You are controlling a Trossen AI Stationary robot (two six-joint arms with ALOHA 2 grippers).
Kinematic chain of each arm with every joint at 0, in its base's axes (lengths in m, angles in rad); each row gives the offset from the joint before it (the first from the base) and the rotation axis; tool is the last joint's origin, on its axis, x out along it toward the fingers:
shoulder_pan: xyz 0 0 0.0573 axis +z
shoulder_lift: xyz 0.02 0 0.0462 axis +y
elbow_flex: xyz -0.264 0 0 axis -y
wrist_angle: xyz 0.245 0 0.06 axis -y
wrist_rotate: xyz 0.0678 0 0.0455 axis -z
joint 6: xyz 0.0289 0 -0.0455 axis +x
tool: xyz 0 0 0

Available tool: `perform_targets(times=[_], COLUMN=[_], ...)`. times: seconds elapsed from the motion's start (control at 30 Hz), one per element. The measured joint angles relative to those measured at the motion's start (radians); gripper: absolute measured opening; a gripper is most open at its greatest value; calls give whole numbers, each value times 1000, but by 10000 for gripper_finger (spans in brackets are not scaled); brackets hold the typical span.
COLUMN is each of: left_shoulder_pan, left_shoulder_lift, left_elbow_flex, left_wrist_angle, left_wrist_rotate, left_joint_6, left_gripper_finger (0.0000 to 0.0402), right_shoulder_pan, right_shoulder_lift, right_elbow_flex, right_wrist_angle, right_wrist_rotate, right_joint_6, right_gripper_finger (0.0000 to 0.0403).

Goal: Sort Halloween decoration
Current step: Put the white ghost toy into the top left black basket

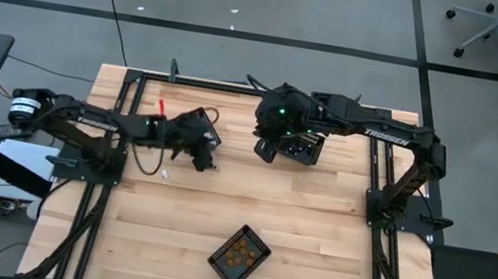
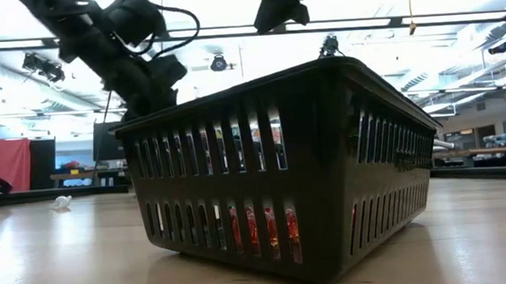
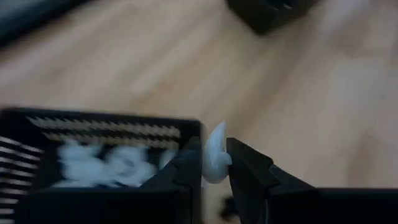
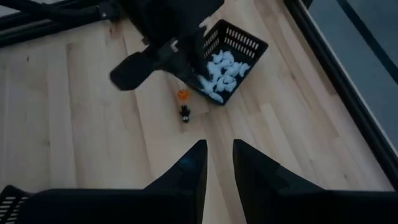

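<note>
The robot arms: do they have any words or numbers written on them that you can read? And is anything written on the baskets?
"TROSSEN": white letters on the right arm, seen from above.
White letters also run along the left arm, but they are too small to read.
White label on the left arm's base: too small to read.
Basket of orange trinkets: no writing shows.

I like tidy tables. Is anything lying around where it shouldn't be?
Yes. A tiny orange trinket and a tiny black trinket lie loose on the wooden table, beside the black mesh basket of white trinkets, not in any basket.
</note>
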Motion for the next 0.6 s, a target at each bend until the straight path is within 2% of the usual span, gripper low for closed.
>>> perform_targets(times=[0.17,0.27,0.6], left_shoulder_pan=[84,119,183], left_shoulder_lift=[8,7,7], left_elbow_flex=[64,69,68], left_wrist_angle=[-185,-226,-264], left_wrist_rotate=[-30,-29,51], left_joint_6=[25,28,39], left_gripper_finger=[75,84,172], right_shoulder_pan=[0,0,0], right_shoulder_lift=[-1,-1,-1], right_elbow_flex=[0,0,0], right_wrist_angle=[0,23,78], right_wrist_rotate=[4,7,23], right_joint_6=[1,3,4], right_gripper_finger=[83,83,83])
